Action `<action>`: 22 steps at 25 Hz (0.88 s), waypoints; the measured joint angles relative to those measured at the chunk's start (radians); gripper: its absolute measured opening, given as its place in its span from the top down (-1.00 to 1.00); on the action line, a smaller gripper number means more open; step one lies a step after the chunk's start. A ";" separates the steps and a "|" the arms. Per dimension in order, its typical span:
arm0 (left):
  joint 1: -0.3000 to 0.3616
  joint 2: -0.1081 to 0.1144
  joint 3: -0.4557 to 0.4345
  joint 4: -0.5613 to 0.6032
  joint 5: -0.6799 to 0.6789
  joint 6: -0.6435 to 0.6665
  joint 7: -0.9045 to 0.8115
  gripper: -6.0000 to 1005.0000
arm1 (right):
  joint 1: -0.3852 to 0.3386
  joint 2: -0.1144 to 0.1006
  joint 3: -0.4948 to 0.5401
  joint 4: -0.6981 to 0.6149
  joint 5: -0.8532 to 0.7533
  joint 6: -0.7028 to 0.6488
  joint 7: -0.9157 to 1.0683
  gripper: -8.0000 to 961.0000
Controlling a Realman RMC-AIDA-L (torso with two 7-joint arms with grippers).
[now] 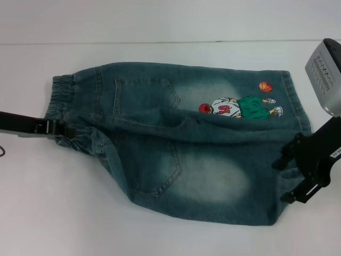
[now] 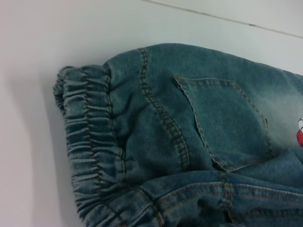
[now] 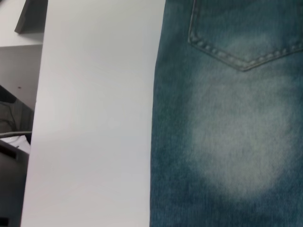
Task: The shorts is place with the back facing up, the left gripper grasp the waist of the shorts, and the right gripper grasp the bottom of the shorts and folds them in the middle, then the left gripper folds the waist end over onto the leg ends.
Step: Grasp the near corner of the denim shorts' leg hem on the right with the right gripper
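Reaching in low from the left, the left gripper (image 1: 53, 129) is seen at the elastic waistband (image 1: 64, 106), where the cloth is bunched just beside its tip; its fingers are pinching the band. On the right, the right gripper (image 1: 290, 178) is held at the near leg's hem (image 1: 279, 184), its two dark fingers spread apart with the hem edge near or between them; no closed pinch is shown.

Between the two, the shorts (image 1: 176, 138) lie on the white table (image 1: 160, 26), back up, waist to the left and leg ends to the right. Two back pockets are visible, and a basketball-player patch (image 1: 240, 106) is noted on the far leg. The lengthwise fold is judged not yet made.

Handling, as judged: soft but fairly heavy denim, likely to drape and sag between two holds, not fragile, not slippery. The gathered waistband gives a thick ridge for the left hold; it is best taken at the near corner. The hem is thinner and flatter, so both layers should be caught at the near leg's edge, or a layer may be left behind.
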 joint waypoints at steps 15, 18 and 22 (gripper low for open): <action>0.003 -0.001 0.000 0.000 0.000 0.000 0.001 0.90 | -0.026 -0.016 0.013 -0.031 0.009 -0.094 -0.013 -0.74; 0.003 -0.001 0.000 0.000 -0.002 0.000 0.002 0.90 | -0.046 -0.027 0.019 -0.066 0.008 -0.145 -0.015 -0.74; 0.003 -0.001 0.000 0.000 -0.004 0.000 0.002 0.90 | -0.063 -0.041 0.021 -0.083 -0.008 -0.185 -0.009 -0.73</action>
